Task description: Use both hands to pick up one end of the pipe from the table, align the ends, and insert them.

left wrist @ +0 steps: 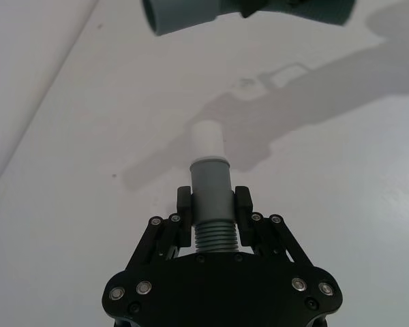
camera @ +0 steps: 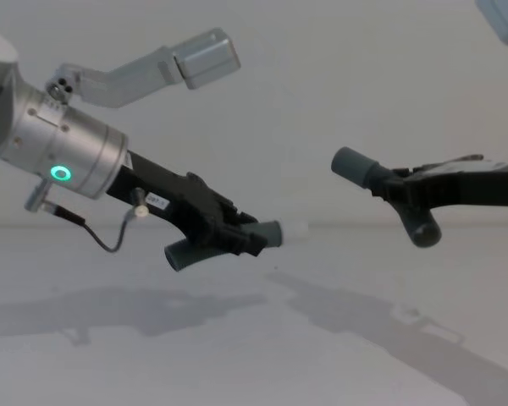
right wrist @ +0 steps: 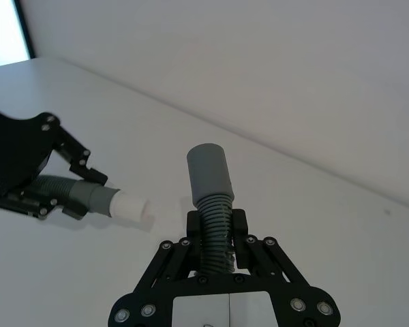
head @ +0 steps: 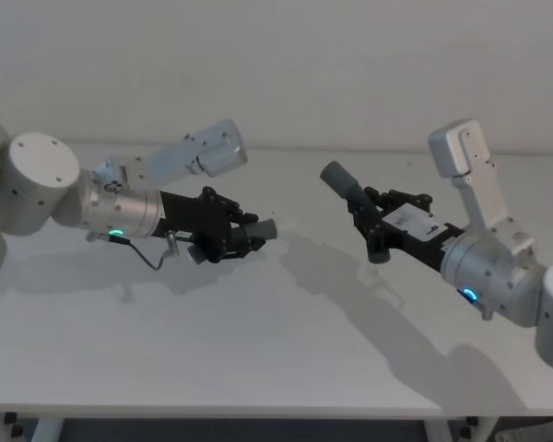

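Above the matt white table (head: 258, 368), from the head, we see our left gripper (head: 244, 237) pinching the plug piece (head: 265, 227) and our right gripper (head: 370, 215) pinching the socket piece (head: 339, 180). Left wrist: ribbed hose, smooth grey collar (left wrist: 210, 182), white tip (left wrist: 206, 138). Right wrist: plain grey cuff (right wrist: 208, 170). Chest: both ends aloft, well apart.

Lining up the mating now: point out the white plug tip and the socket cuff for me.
white plug tip (left wrist: 206, 139), left wrist view, middle of its white side.
socket cuff (right wrist: 210, 170), right wrist view, middle of the smooth grey sleeve.
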